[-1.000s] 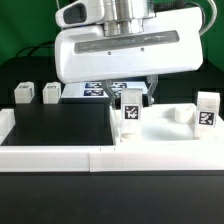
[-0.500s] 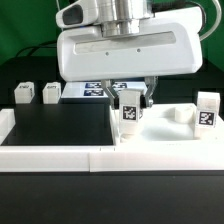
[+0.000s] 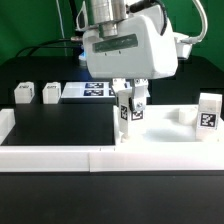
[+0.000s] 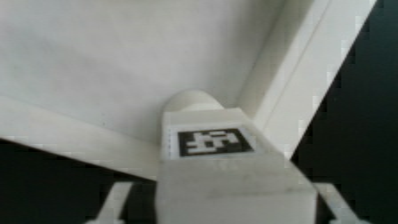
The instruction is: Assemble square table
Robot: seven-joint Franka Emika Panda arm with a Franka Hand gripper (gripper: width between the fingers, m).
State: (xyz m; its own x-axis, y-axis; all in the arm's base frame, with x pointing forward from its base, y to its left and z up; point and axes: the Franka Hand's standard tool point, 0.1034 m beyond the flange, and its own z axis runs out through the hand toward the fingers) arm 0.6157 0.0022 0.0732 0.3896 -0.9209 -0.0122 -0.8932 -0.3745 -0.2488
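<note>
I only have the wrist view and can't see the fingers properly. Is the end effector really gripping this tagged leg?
Observer: Yes. The end effector clamps the leg from both sides and holds it upright.
Operator: Where are the spares?
Observer: Two loose legs lie side by side at the exterior view's left.
Operator: Any more?
Observer: Yes, the right leg stands at that view's far right.
</note>
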